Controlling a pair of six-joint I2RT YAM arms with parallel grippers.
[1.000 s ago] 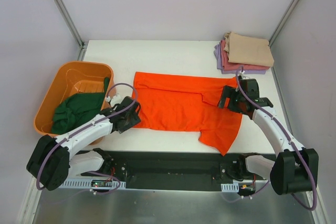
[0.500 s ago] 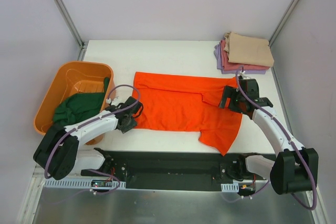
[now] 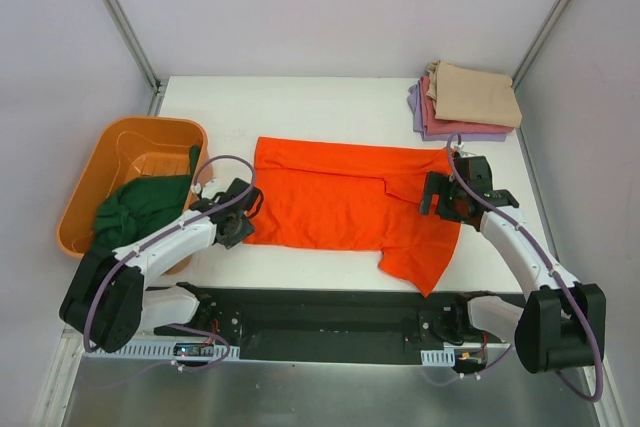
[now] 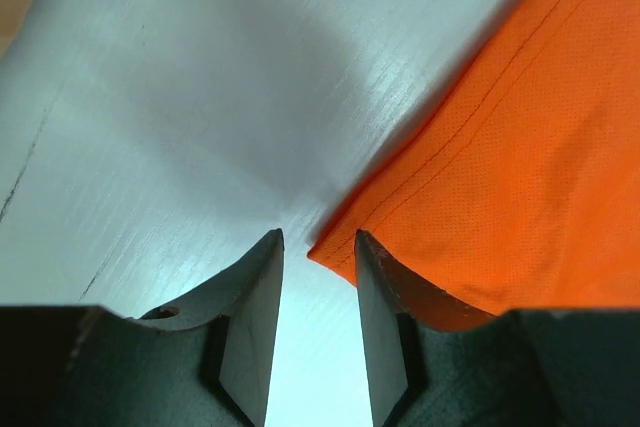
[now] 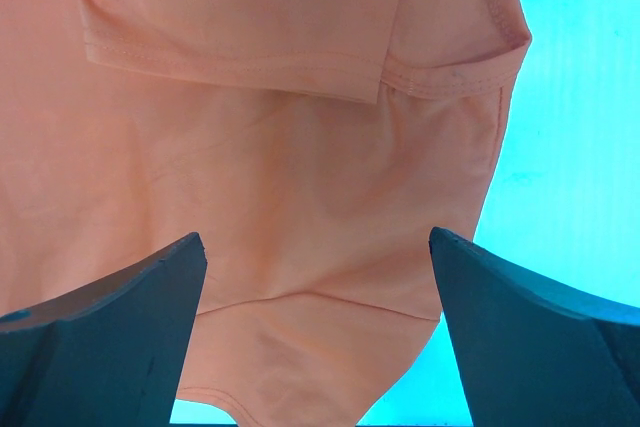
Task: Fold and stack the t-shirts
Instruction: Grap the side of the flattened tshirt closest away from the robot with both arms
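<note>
Left wrist, t-shirt (image 4: 500,147) corner between pincer (image 4: 318,239) tips

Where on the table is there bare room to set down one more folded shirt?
The far strip of table, between the orange shirt and the back edge, left of the folded stack, is bare. Crowded: the right side, around the right gripper, and beside the tub at left.

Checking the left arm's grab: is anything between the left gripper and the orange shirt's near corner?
Nothing visible does. The left gripper has only bare table ahead of it, and the corner of the orange shirt lies right at its fingertips, not yet clamped.
</note>
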